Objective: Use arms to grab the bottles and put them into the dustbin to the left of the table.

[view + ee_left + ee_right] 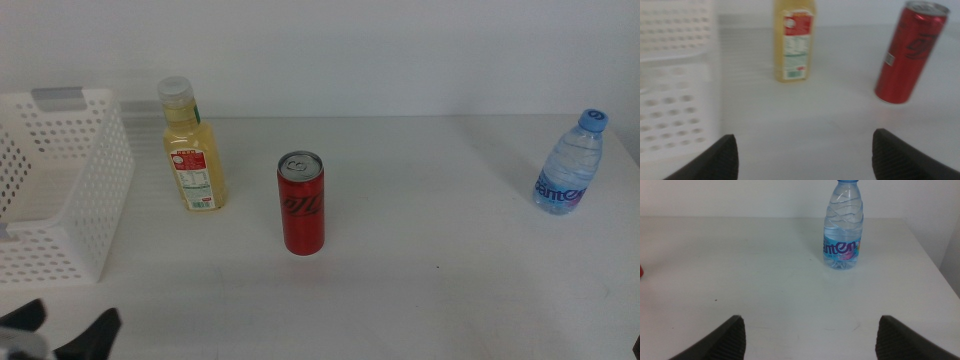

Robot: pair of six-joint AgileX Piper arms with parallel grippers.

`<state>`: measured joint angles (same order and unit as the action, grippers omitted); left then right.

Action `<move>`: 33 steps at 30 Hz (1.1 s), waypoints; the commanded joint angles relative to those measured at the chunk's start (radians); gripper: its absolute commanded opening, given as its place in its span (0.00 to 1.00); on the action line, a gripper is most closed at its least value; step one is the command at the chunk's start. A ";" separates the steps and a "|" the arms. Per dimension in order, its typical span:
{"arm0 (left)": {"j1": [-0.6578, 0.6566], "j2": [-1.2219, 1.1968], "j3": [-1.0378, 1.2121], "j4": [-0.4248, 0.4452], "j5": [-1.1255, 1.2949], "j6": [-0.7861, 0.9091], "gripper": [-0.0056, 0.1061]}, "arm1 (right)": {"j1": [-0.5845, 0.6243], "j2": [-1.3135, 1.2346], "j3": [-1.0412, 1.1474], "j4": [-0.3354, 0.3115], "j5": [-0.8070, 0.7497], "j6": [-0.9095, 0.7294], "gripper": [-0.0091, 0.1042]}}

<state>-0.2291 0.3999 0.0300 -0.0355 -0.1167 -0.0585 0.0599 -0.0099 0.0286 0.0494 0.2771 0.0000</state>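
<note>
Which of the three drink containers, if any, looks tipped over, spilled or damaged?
None. The juice bottle, red can and water bottle all stand upright on the table, capped or sealed, no liquid around them.

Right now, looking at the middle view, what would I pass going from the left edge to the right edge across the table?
White dustbin → yellow juice bottle → red soda can → small water bottle. The left gripper is moving at the bottom edge, below the dustbin, so it is left out of the order.
</note>
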 commanded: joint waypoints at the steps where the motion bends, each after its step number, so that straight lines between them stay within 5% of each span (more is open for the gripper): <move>1: -0.042 0.124 0.005 -0.004 -0.194 -0.002 0.81 | -0.004 -0.027 -0.008 -0.010 -0.070 -0.013 0.68; 16: -0.158 0.727 0.005 0.035 -0.824 -0.015 0.81 | -0.004 -0.027 -0.008 -0.010 -0.070 -0.013 0.68; 33: -0.158 1.129 -0.068 0.137 -1.199 -0.137 0.81 | -0.004 -0.027 -0.008 -0.010 -0.070 -0.013 0.68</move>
<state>-0.3829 1.5237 -0.0064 0.0833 -1.1308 -0.1737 0.0599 -0.0099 0.0286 0.0494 0.2771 0.0000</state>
